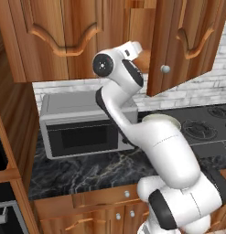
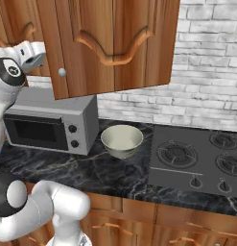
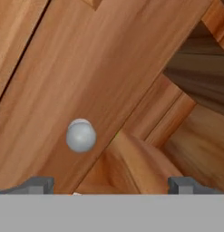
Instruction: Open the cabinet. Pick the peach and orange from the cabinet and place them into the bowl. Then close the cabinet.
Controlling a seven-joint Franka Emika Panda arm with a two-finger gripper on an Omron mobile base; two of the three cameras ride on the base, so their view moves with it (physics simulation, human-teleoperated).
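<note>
While swinging right cabinet (image 2: 110, 43) door wider | door partly ajar, interior dark, peach/orange not visible | bowl (image 2: 122, 140) on bench (image 2: 91, 173) between microwave (image 2: 48, 122) and stove (image 2: 196, 161) | jaws (image 3: 111, 186) spread wide, pinching nothing, close to knob (image 3: 80, 136) | better: centre knob between tips, then pull along door arc

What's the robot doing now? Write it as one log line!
step: opening cabinet | right door: swung out | gripper: open, near knob | bowl: empty
</note>
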